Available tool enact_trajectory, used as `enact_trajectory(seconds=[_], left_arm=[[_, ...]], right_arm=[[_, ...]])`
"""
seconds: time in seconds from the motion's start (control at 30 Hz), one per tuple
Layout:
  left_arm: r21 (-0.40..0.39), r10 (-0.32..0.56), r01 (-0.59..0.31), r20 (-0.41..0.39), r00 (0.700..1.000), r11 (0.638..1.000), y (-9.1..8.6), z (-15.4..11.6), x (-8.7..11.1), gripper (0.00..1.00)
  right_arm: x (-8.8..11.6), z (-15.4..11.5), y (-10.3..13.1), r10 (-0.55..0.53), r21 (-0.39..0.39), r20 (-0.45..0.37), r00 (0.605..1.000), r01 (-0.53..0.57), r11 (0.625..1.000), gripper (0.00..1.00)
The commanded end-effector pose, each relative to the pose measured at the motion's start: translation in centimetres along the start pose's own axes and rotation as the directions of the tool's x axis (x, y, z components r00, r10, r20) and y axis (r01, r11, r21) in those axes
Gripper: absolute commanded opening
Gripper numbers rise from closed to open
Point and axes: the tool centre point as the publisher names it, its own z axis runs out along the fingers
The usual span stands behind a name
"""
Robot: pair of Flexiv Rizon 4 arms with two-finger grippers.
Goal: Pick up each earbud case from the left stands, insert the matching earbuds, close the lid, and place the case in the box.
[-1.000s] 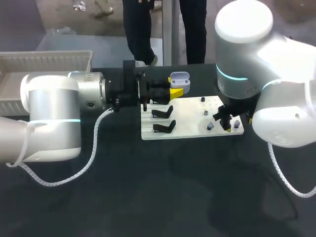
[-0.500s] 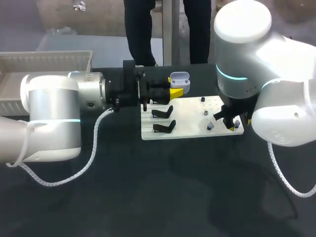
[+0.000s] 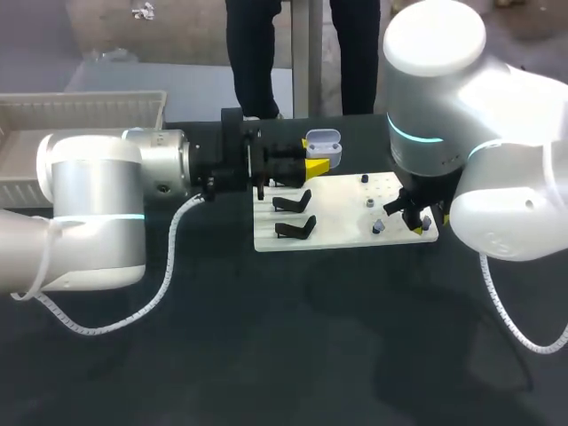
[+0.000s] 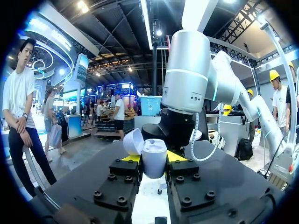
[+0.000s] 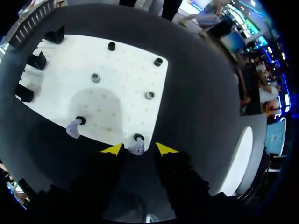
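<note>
Step in hand: picking an earbud for the case that's already off its stand. The left gripper (image 4: 154, 161) comes in from the left of the head view to upper centre. It's pinching the pale lavender rounded plastic earbud case (image 4: 154, 157) btw its yellow tips, one on each side. The case's domed lid (image 4: 133, 141) is hinged open. Case is held off the table at the far-left corner of the flat white perforated board (image 3: 342, 206), just beyond two black angled stands (image 3: 294, 202) at frame centre, both bare.

The right gripper (image 5: 138, 150) is at right-centre of the head view, pointing down over the board's near-right corner. Its fingers are spread w/ a small lavender earbud (image 5: 136, 147) sitting in its black socket between the tips. Can't see either tip touching it, so I'd say not gripped yet. A second lavender earbud (image 5: 73, 128) sits in the next socket along the same board edge, beside the gripper. The sockets further ahead look empty.

Next move, as I judge it: right fingers close on the earbud, lift it straight out of the socket, carry it to the open case and seat it. That needs the bud's orientation matched to the cavity & the case held steady. Then the 2nd bud, lid shut, and case into the white ribbed plastic box (image 3: 89, 99) at upper left of the head view.
</note>
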Motion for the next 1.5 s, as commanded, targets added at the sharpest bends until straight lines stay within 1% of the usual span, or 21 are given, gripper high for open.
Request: enact_trajectory(seconds=[0.03,0.17,0.5,0.57,0.77,1.13,1.2,1.27,1.33,1.37,1.5], left_arm=[[-0.003,0.002,-0.002,0.003,1.000,1.000,-0.04,0.01,0.04,0.00],[-0.003,0.002,-0.002,0.003,1.000,1.000,-0.04,0.01,0.04,0.00],[-0.003,0.002,-0.002,0.003,1.000,1.000,-0.04,0.01,0.04,0.00],[-0.003,0.002,-0.002,0.003,1.000,1.000,-0.04,0.01,0.04,0.00],[-0.003,0.002,-0.002,0.003,1.000,1.000,-0.04,0.01,0.04,0.00],[-0.003,0.002,-0.002,0.003,1.000,1.000,-0.04,0.01,0.04,0.00],[-0.003,0.002,-0.002,0.003,1.000,1.000,-0.04,0.01,0.04,0.00],[-0.003,0.002,-0.002,0.003,1.000,1.000,-0.04,0.01,0.04,0.00],[-0.003,0.002,-0.002,0.003,1.000,1.000,-0.04,0.01,0.04,0.00],[-0.003,0.002,-0.002,0.003,1.000,1.000,-0.04,0.01,0.04,0.00],[-0.003,0.002,-0.002,0.003,1.000,1.000,-0.04,0.01,0.04,0.00]], right_arm=[[-0.31,0.15,0.26,0.002,0.002,-0.006,1.000,-0.002,1.000,0.35],[-0.34,0.17,0.30,0.002,0.003,-0.007,1.000,-0.002,1.000,0.33],[-0.47,0.16,0.47,0.000,0.004,-0.011,1.000,0.000,1.000,0.33],[-0.45,0.14,0.49,0.002,0.005,-0.012,1.000,-0.002,1.000,0.31],[-0.22,0.16,0.49,0.011,0.008,-0.015,1.000,-0.011,1.000,0.31],[-0.35,0.57,0.43,0.015,0.008,-0.021,1.000,-0.015,1.000,0.30],[-0.44,0.59,0.48,0.013,0.010,-0.022,1.000,-0.013,1.000,0.27],[-0.49,0.55,0.50,0.013,0.013,-0.022,1.000,-0.013,1.000,0.17],[-0.50,0.53,0.51,0.013,0.014,-0.025,1.000,-0.012,1.000,0.11],[-0.50,0.53,0.52,0.013,0.015,-0.025,1.000,-0.013,1.000,0.00],[-0.34,0.51,0.49,0.016,0.018,-0.028,0.999,-0.016,1.000,0.00]])
